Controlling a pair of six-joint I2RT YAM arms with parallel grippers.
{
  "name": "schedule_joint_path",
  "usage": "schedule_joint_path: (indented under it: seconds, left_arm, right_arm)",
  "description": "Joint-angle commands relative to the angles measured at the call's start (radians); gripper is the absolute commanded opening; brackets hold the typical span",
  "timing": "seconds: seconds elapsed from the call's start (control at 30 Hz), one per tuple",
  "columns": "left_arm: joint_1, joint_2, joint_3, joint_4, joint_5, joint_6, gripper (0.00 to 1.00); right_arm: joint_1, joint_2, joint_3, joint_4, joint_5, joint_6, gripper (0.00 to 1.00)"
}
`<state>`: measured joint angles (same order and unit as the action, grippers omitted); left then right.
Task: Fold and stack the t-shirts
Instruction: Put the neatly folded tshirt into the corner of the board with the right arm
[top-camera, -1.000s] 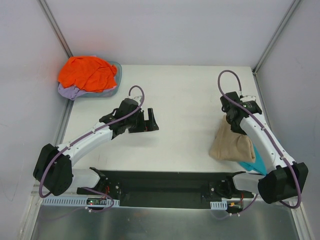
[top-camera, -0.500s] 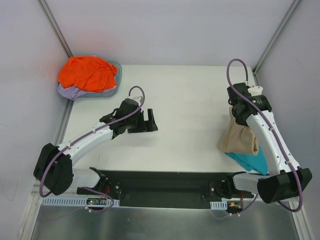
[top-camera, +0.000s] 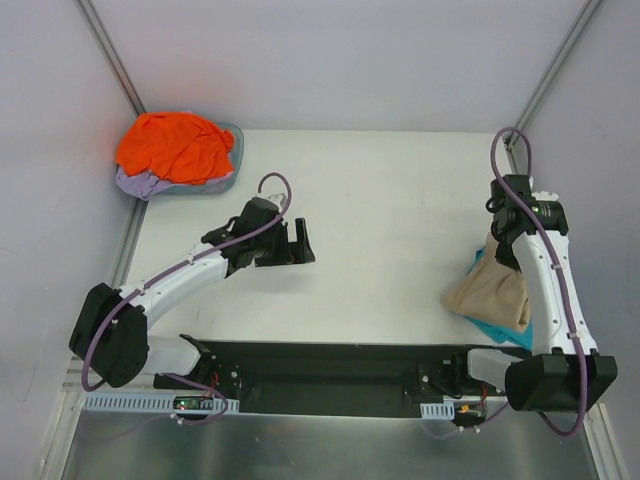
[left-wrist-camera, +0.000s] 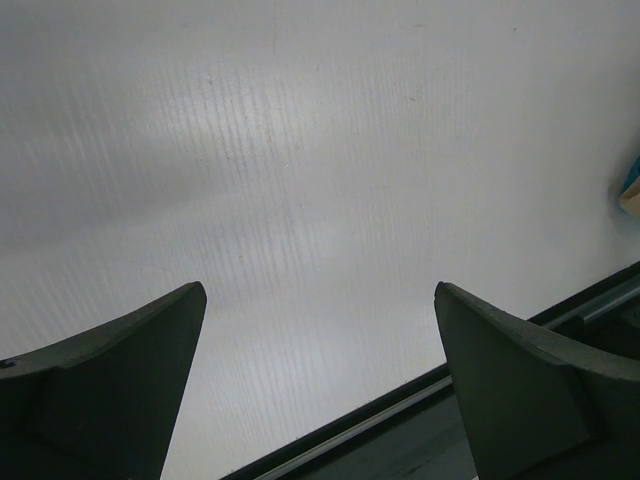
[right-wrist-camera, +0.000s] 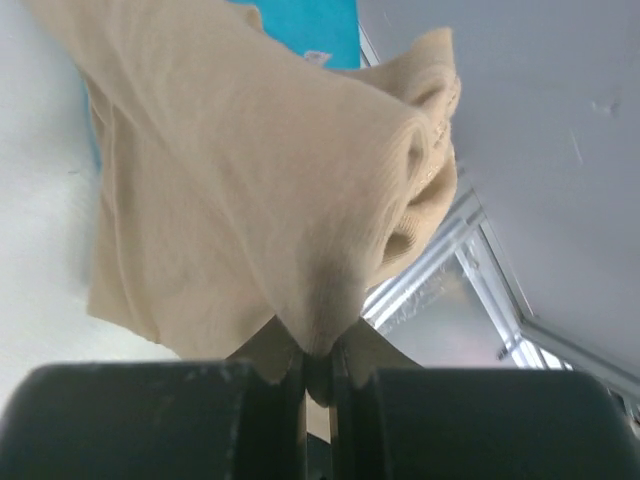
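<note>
Bench (top-camera: 380, 200), lower right: our right fingers (right-wrist-camera: 180, 420) pinch the tan shirt (top-camera: 490, 295) over the teal shirt (top-camera: 500, 332); we should lower squarely. Our left fingers (left-wrist-camera: 100, 400) gape wide.

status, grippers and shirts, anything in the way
Left gripper open, empty, over the table. Right gripper shut on tan shirt, hanging over teal shirt. Orange shirt and lavender shirt piled in basin, far left corner. No obstruction seen.

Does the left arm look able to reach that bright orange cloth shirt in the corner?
Probably yes: its open, empty end effector has only bare table between it and the bright orange cloth shirt.
</note>
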<state>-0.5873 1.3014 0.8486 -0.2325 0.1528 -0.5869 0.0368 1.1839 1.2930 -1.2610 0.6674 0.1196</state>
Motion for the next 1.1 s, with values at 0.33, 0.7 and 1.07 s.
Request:
schedule_joint_path:
  seconds: [0.33,0.7,1.07]
  left_arm:
    - [0.006,0.021,0.024,-0.007,-0.007,0.027,0.99]
    - [0.012,0.004,0.018,-0.008,-0.013,0.027,0.99]
    - [0.014,0.013,0.017,-0.007,-0.001,0.024,0.99]
  right_arm:
    - [-0.25,0.327,-0.035,0.037,0.135,-0.005,0.04]
    - [-0.144,0.125,-0.006,0.109,-0.05,-0.087,0.01]
    - [-0.167,0.06,0.005,0.13,-0.233,-0.245,0.01]
